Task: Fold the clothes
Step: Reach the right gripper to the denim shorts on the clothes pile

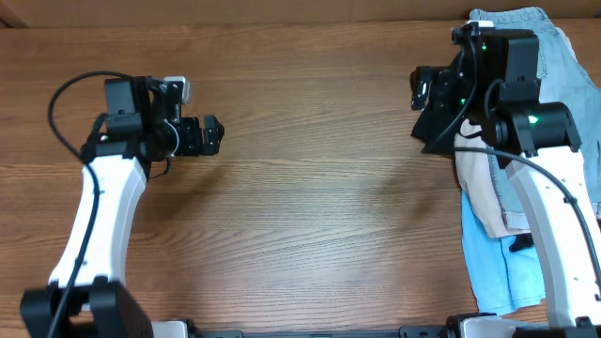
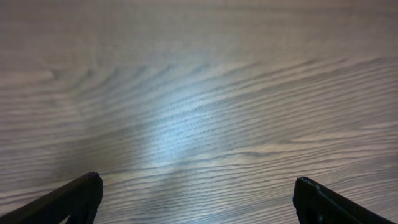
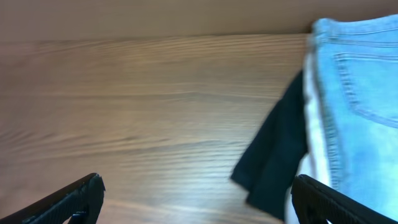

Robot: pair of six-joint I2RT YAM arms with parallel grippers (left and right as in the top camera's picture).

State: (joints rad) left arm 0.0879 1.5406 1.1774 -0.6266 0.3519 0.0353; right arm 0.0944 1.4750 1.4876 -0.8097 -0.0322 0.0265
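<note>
Four garments are lying heaped along the right side of the table (image 1: pixel 310 207). Nearest the robot, the sky-blue garment (image 1: pixel 493 268) is lying flat, and the beige shorts (image 1: pixel 479 183) are resting partly over its far end. Well apart on the left, the left gripper (image 2: pixel 199 193) is hovering over bare wood, its jaws spread wide and gripping nothing. Farther back, the black garment (image 3: pixel 273 162) is sticking out leftward from the pile. The right gripper (image 3: pixel 199 193) is hanging near it, jaws likewise wide apart and empty. Farthest, the denim shorts (image 3: pixel 364 106) are lying on top at the table's far right corner.
</note>
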